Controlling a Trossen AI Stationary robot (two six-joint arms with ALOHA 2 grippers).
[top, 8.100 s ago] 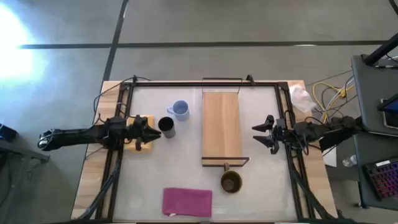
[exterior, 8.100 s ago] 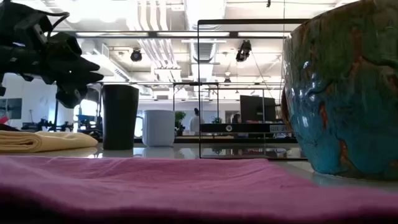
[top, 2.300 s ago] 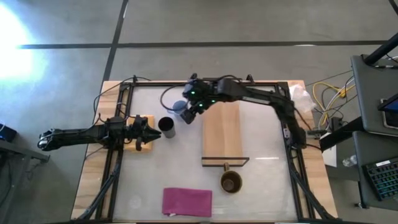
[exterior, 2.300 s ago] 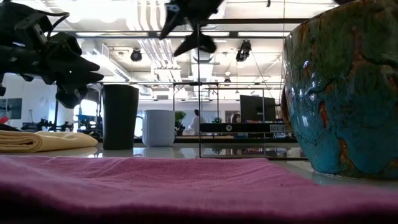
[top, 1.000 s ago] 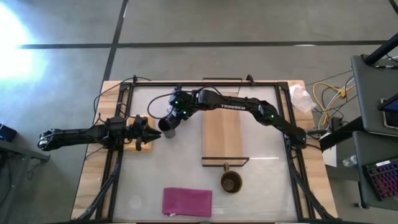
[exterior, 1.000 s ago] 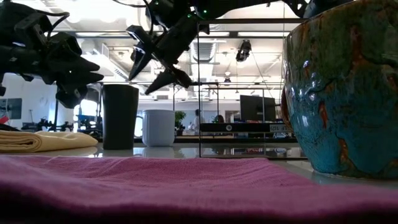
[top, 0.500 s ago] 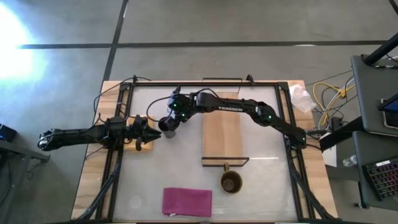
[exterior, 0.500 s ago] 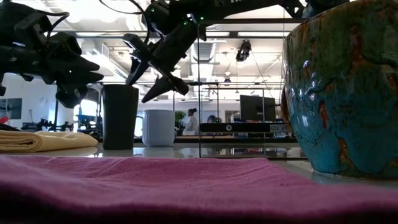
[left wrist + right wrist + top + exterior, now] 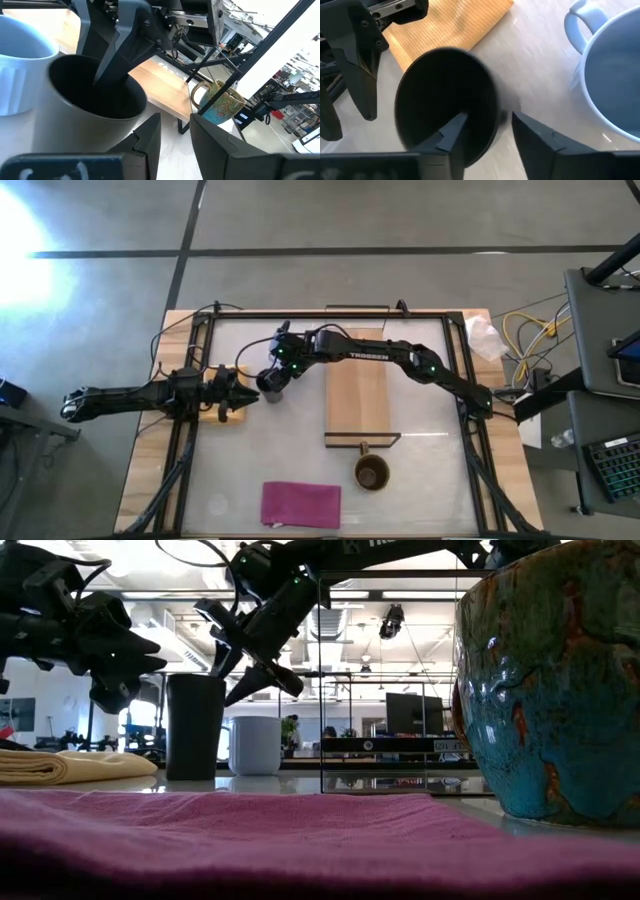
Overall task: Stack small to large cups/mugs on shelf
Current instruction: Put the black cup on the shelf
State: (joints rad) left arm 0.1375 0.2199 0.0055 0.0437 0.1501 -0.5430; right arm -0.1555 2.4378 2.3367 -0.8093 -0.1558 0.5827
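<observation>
The narrow black cup (image 9: 267, 385) stands on the table left of the light-wood shelf (image 9: 357, 380). My right gripper (image 9: 273, 378) is open over it, pointing down. One finger (image 9: 451, 134) is inside the cup and the other (image 9: 536, 135) outside, on the side of the light blue mug (image 9: 615, 75). That mug stands just beyond the cup. The brown glossy mug (image 9: 372, 472) stands near the shelf's dark-framed end (image 9: 362, 442). My left gripper (image 9: 243, 393) is open and empty, level, just left of the black cup (image 9: 95, 105). My right gripper straddles the black cup's wall at the rim (image 9: 494, 107) from above, one finger in the hollow and one outside. I cannot tell whether either finger touches the wall. The cup stands upright on the table.
A yellow-tan pad (image 9: 228, 412) lies under my left gripper. A magenta cloth (image 9: 300, 505) lies near the front edge. A dark frame (image 9: 460, 380) runs around the table. A crumpled white thing (image 9: 484, 335) lies at the far right corner.
My right gripper has come a little down and far toward the table's left edge, and one finger has dipped into the black cup. The cup has stayed where it was.
</observation>
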